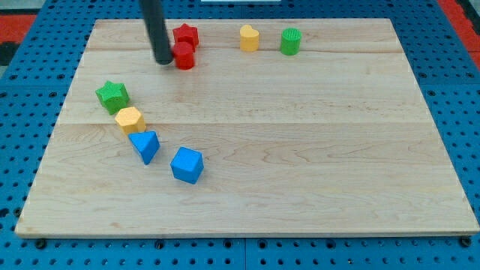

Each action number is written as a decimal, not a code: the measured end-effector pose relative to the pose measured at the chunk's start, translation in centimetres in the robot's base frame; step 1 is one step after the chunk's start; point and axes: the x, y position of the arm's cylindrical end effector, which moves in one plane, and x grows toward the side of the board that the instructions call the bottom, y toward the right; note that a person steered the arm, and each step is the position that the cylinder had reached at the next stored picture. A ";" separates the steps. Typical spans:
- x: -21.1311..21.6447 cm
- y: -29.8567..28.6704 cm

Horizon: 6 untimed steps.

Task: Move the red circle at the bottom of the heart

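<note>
The blue cube (187,165) sits nearest. I have no claw, only my tip (163,61), touching the red circle block (184,55) on its left; the yellow heart block (249,37) lies rightward.

Rod (155,26): cut off by the view's top edge; we saw no upper part.
Red circle (184,55): its left side was partly covered by the rod near my tip (163,61).
Red star (186,34): lower points were hidden behind the red circle.
Wooden board (300,150): its bottom corners ran very near the frame's sides.
</note>
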 end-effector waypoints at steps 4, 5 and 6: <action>-3.4 6.8; -2.7 7.0; -0.7 3.7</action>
